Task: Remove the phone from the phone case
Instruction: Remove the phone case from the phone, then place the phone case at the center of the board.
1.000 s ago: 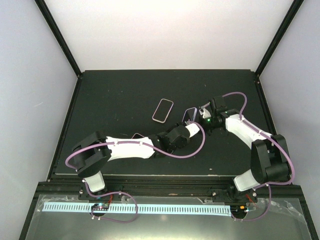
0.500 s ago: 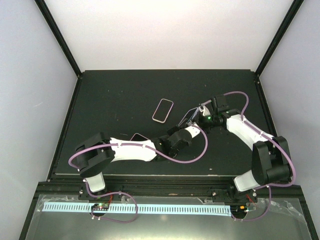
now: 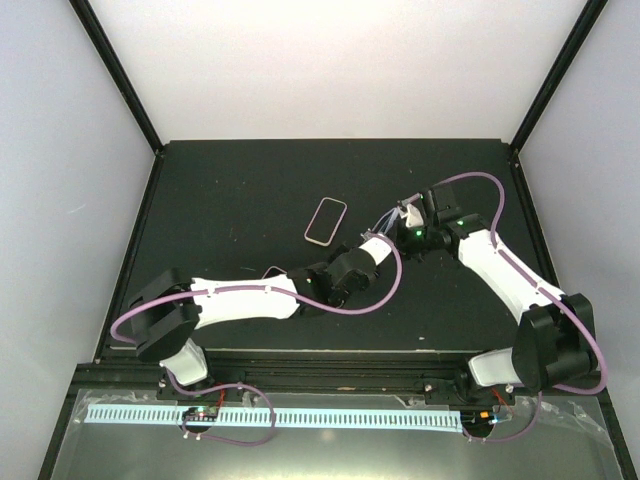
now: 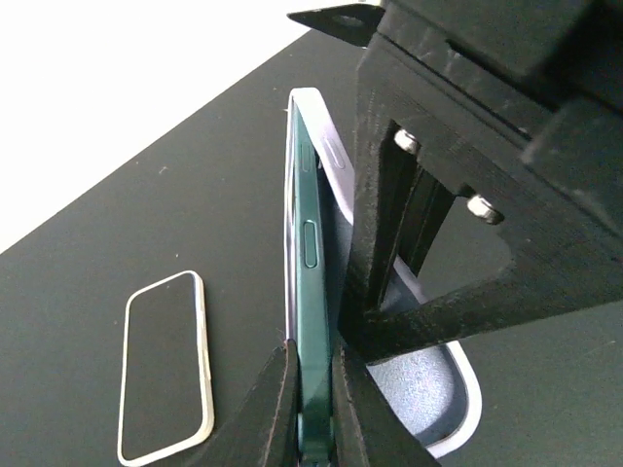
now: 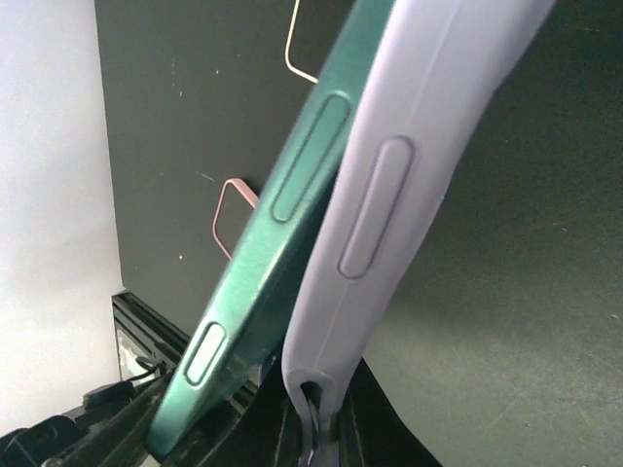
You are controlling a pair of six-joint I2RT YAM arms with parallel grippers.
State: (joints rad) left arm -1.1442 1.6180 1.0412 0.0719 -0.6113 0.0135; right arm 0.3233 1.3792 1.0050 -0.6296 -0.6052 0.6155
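- We found the teal phone [image 4: 310,263] standing on its long edge, right of centre over the worktop [image 3: 230,190]. Its long axis ran away from the left wrist camera.
- The worktop was matte black, walled in white with black corner posts. A second, pale-rimmed phone [image 3: 326,221] lay flat nearby.
- The phone was partly peeled from the lilac phone case [image 4: 428,399], with its side buttons showing.
- The left fingers [image 4: 277,409] were clamped on the phone; the right fingers [image 5: 355,428] pinched the case rim.
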